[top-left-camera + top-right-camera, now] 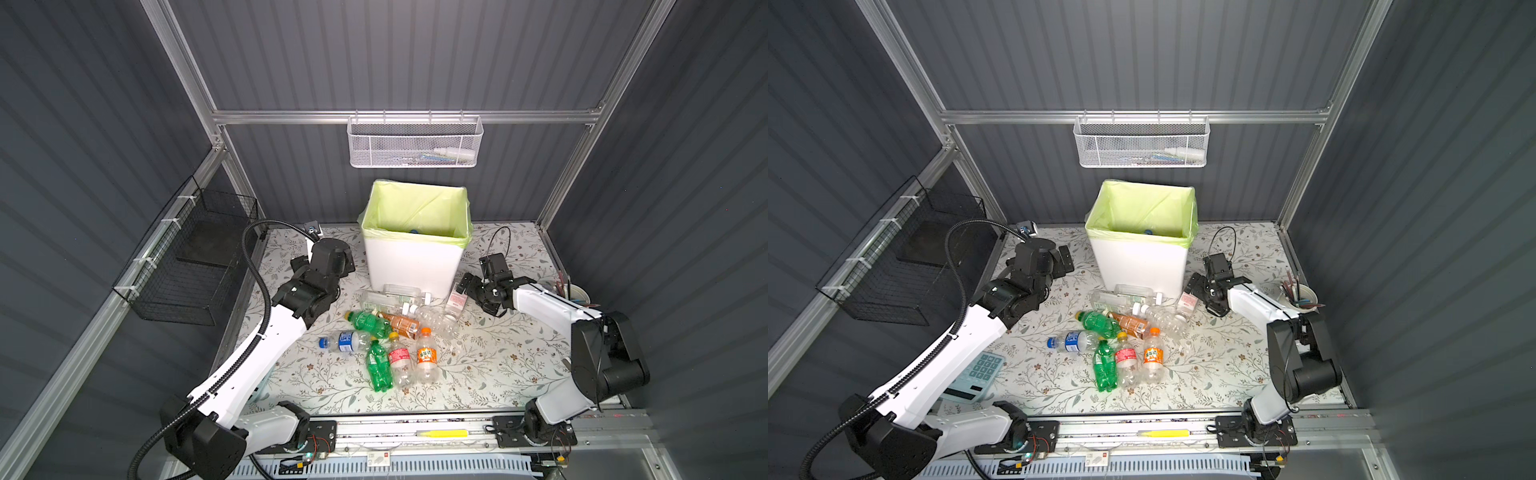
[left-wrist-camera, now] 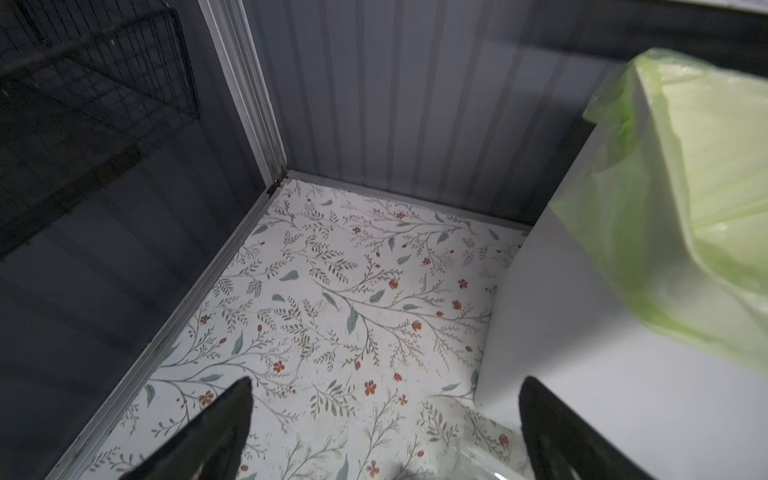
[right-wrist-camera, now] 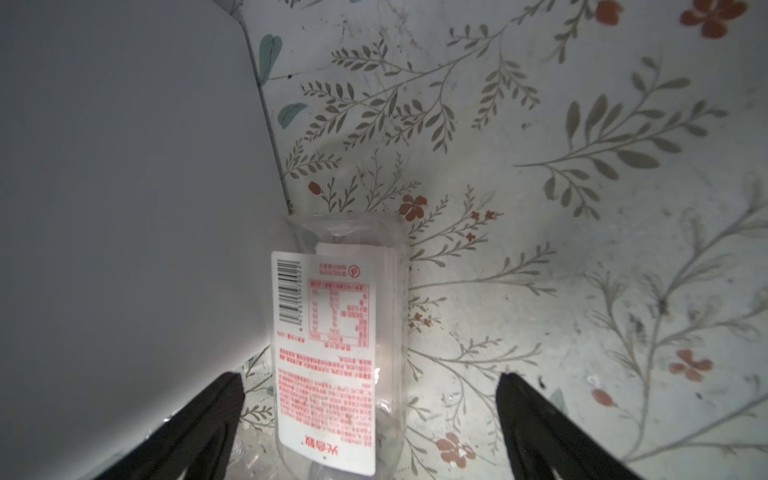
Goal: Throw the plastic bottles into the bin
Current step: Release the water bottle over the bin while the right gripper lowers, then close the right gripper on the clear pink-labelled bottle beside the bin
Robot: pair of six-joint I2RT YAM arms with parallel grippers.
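Observation:
The white bin (image 1: 415, 266) with a lime-green bag stands at the back middle of the table in both top views; a blue cap (image 1: 414, 231) shows inside it. Several plastic bottles lie in front of it: two green (image 1: 370, 322) (image 1: 379, 368), blue-labelled (image 1: 345, 341), red-labelled (image 1: 401, 361), orange (image 1: 427, 357), brown (image 1: 401, 323) and clear ones (image 1: 395, 293). My right gripper (image 3: 370, 382) is open, its jaws either side of a clear bottle with a red-printed white label (image 3: 328, 353) beside the bin's wall (image 3: 124, 208). My left gripper (image 2: 384, 386) is open and empty, left of the bin (image 2: 561, 332).
A white mesh basket (image 1: 415, 143) hangs on the back rail, and a black wire basket (image 1: 187, 257) on the left wall. A cup of pens (image 1: 575, 293) stands at the right edge. A teal calculator (image 1: 976, 374) lies under the left arm.

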